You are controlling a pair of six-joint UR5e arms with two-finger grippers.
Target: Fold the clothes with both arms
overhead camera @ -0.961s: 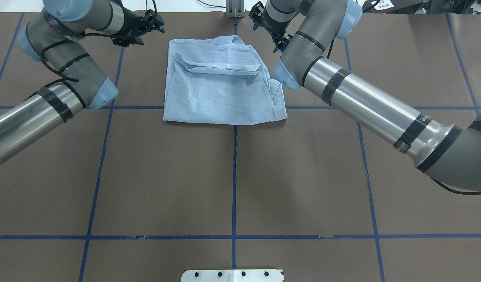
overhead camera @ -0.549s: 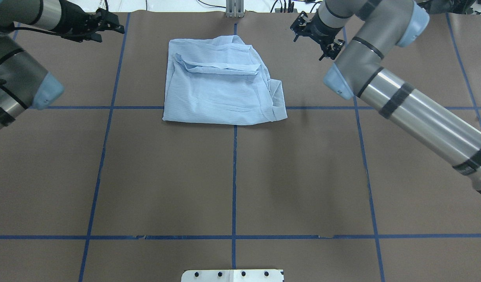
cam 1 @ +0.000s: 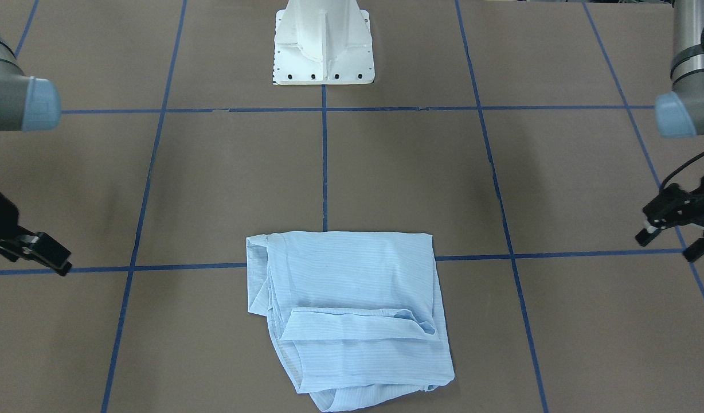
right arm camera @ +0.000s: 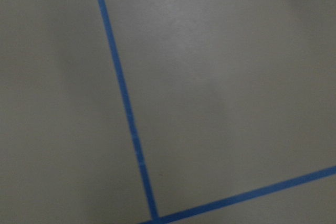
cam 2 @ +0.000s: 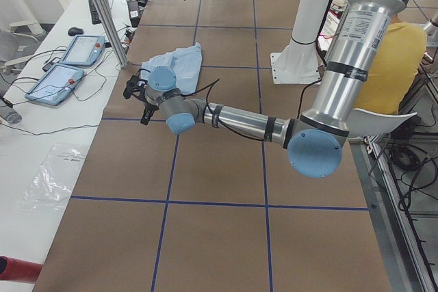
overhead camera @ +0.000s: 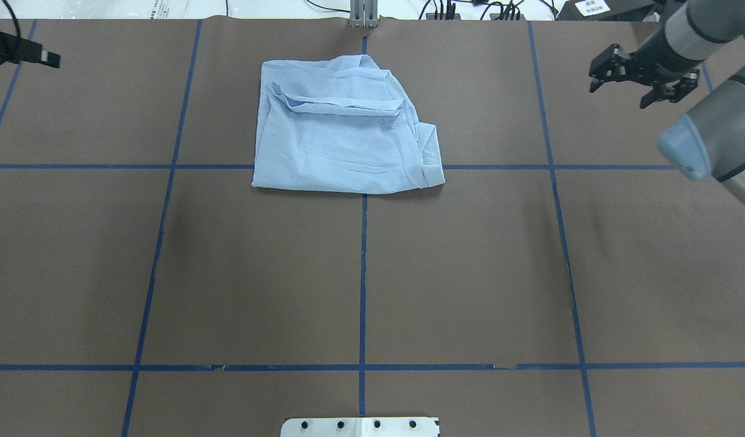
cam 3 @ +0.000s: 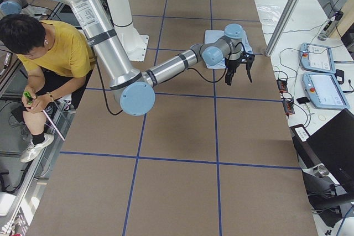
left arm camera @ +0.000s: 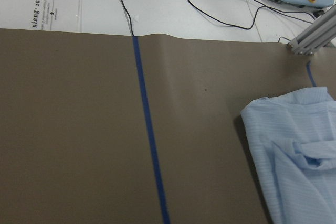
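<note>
The light blue striped shirt (overhead camera: 342,133) lies folded into a rough rectangle at the far middle of the table, a sleeve band across its top. It also shows in the front-facing view (cam 1: 352,310) and the left wrist view (left arm camera: 299,150). My left gripper (overhead camera: 45,57) is open and empty, far to the shirt's left at the table's far corner; its spread fingers show in the front-facing view (cam 1: 665,248). My right gripper (overhead camera: 618,96) is open and empty, well to the shirt's right. Neither touches the shirt.
The brown table cover carries a blue tape grid (overhead camera: 363,273). The white pedestal base (cam 1: 323,51) stands at the near middle edge. An aluminium post (overhead camera: 363,15) stands behind the shirt. Teach pendants (cam 2: 68,66) lie beyond the far edge. A person in yellow (cam 3: 55,48) sits beside the robot.
Both arms have swung outward, away from the shirt, the left to the left edge and the right to the right edge. The shirt has not moved.
</note>
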